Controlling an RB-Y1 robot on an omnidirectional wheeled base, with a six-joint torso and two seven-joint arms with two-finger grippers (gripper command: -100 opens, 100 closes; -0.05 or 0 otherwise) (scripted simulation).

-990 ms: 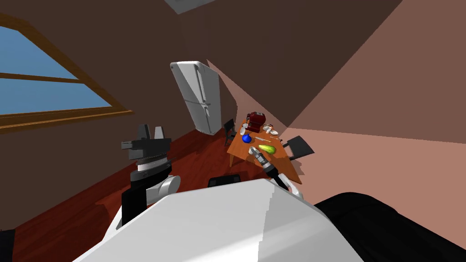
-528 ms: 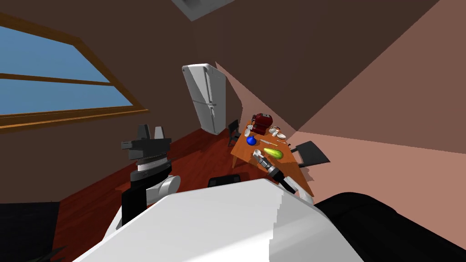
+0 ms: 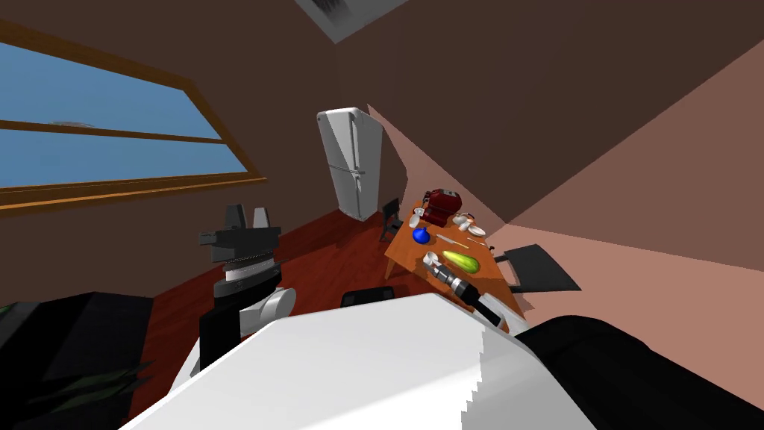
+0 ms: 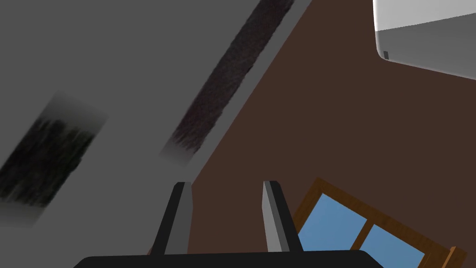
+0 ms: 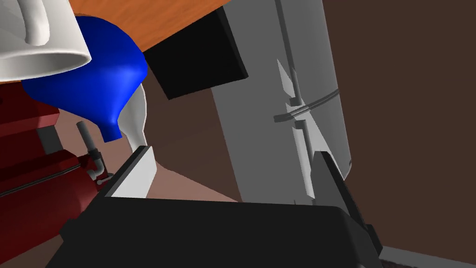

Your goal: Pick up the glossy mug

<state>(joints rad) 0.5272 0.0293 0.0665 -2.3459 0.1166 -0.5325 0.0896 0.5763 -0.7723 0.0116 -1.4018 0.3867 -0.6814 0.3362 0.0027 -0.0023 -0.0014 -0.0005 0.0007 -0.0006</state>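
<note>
Orange wood at the top of the right wrist view: that's the bench [image 5: 153, 18]. The white mug [image 5: 37, 32] stands on it in the upper left corner of the frame, handle showing. It overlaps a blue vase [image 5: 93, 88] just behind it, and a red machine [image 5: 28, 195] sits beyond at the lower left. The right gripper [image 5: 231, 151] has its jaws wide apart with nothing between them. The mug is off to the side of the light finger [image 5: 137, 172], not in the gap. A grey fridge [image 5: 260, 116] and a black chair back [image 5: 195, 56] stand past the bench.

Over in the head view, the right arm reaches across the near end of the bench, right of centre, with the gripper close beside a yellow-green oblong thing [image 3: 461, 261]. The left gripper [image 3: 248, 216] is held up at centre left, well apart from the bench. Its jaws are parted with a clear gap and hold nothing.
</note>
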